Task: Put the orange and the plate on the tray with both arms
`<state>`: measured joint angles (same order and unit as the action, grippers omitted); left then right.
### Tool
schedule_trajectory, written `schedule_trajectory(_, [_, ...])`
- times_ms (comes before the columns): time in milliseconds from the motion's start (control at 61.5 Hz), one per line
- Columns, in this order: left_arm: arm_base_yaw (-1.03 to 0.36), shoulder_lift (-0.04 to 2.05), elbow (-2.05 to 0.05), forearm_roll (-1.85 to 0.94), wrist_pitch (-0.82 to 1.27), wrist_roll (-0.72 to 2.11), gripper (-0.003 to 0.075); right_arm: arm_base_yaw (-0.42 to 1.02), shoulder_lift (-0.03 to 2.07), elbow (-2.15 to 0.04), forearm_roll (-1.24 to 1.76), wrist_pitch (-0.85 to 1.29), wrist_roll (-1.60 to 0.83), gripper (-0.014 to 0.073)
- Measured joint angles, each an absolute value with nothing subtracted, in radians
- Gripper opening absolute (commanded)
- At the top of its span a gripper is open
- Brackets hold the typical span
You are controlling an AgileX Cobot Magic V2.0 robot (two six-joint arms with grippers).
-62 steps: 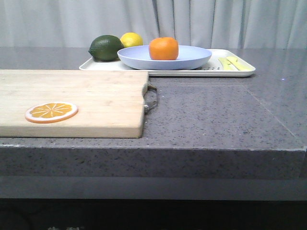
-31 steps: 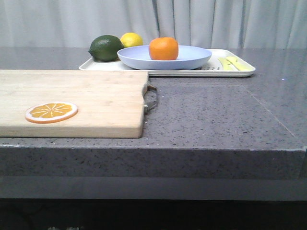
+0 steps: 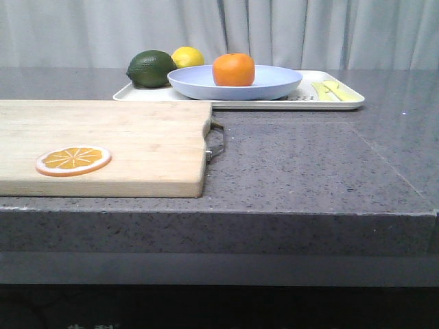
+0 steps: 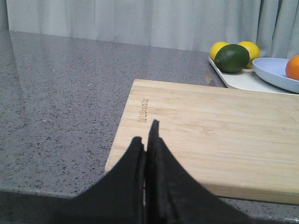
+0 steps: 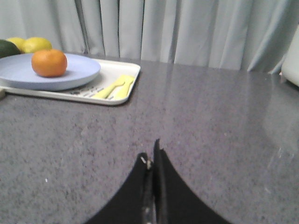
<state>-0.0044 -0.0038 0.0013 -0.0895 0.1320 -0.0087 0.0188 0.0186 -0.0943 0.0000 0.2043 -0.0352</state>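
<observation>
The orange (image 3: pixel 234 69) sits in the pale lavender-blue plate (image 3: pixel 274 83), and the plate rests on the cream tray (image 3: pixel 333 103) at the back of the counter. They also show in the right wrist view: orange (image 5: pixel 49 63), plate (image 5: pixel 18 73), tray (image 5: pixel 119 91). My left gripper (image 4: pixel 145 133) is shut and empty, over the near edge of the wooden cutting board (image 4: pixel 219 135). My right gripper (image 5: pixel 150 154) is shut and empty over bare counter, well short of the tray. Neither gripper shows in the front view.
A dark green avocado (image 3: pixel 151 68) and a yellow lemon (image 3: pixel 188 56) sit at the tray's left end; yellow cutlery (image 3: pixel 335 90) lies at its right end. An orange slice (image 3: pixel 73 160) lies on the cutting board (image 3: pixel 137 144). Grey curtains hang behind.
</observation>
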Motion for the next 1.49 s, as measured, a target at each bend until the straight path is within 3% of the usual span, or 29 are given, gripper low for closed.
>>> schedule_trajectory(227, [-0.004,-0.004,0.001,-0.090,0.132,-0.009,-0.0018,0.017,-0.007,0.025,0.000,0.189,-0.035,-0.0112])
schedule_trajectory(1495, [-0.004,-0.004,0.001,-0.092,0.130,-0.009,-0.0018,0.017,-0.008,0.029,0.000,0.181,-0.035,-0.0112])
